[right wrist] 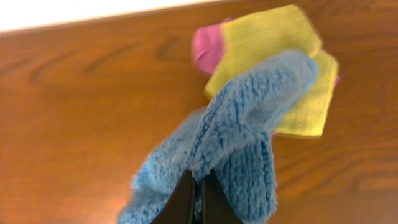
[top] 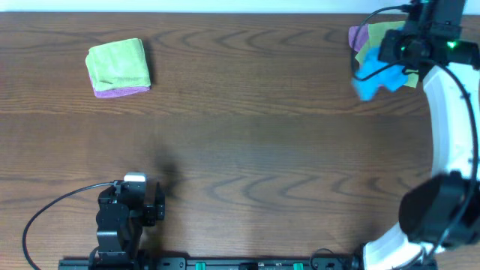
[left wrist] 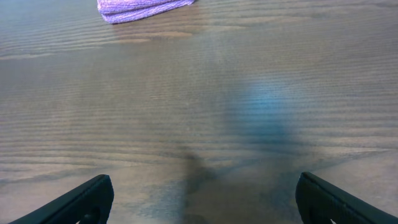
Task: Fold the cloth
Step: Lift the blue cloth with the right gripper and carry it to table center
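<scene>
Cloth (right wrist: 249,124) (partly cropped) in right gripper (right wrist: 199,178)

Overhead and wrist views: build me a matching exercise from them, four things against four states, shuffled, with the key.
Things
1. the cloth
2. left arm
3. right arm
4. green-on-purple stack

States
A. jaws wide apart over bare wood, holding nothing
B. folded, lying untouched at the far left
C. blue, bunched up, pinched between jaws
D. jaws shut on fabric at the far right

Pairs: 1-C, 2-A, 3-D, 4-B
</scene>
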